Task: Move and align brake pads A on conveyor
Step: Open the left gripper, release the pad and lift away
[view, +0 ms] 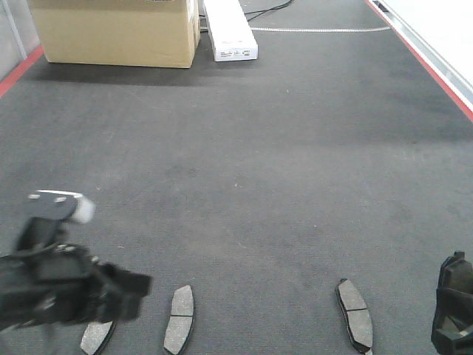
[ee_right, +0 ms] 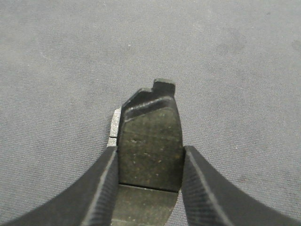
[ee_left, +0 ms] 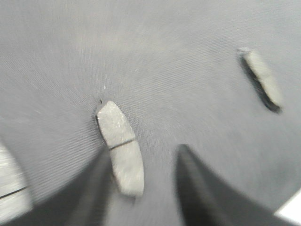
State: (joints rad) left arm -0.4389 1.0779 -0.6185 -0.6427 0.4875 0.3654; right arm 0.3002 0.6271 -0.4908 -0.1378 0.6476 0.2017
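Three brake pads A [view: 179, 319] lie on the conveyor: left claw [ee_left: 141, 188] apart, right claw [ee_right: 149, 181] clamped on a fourth pad [ee_right: 150, 146].

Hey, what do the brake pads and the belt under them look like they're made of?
Pads: probably pressed friction composite, matte speckled grey, grooved across the middle, on a dark backing, perhaps metal. Belt: seemingly felt-like fabric, dull charcoal, finely textured, no shine.

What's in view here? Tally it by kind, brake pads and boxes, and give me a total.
Brake pads A: 4 (three flat on the conveyor, one held in the right tool)
Cardboard box: 1
White box: 1
Total: 6
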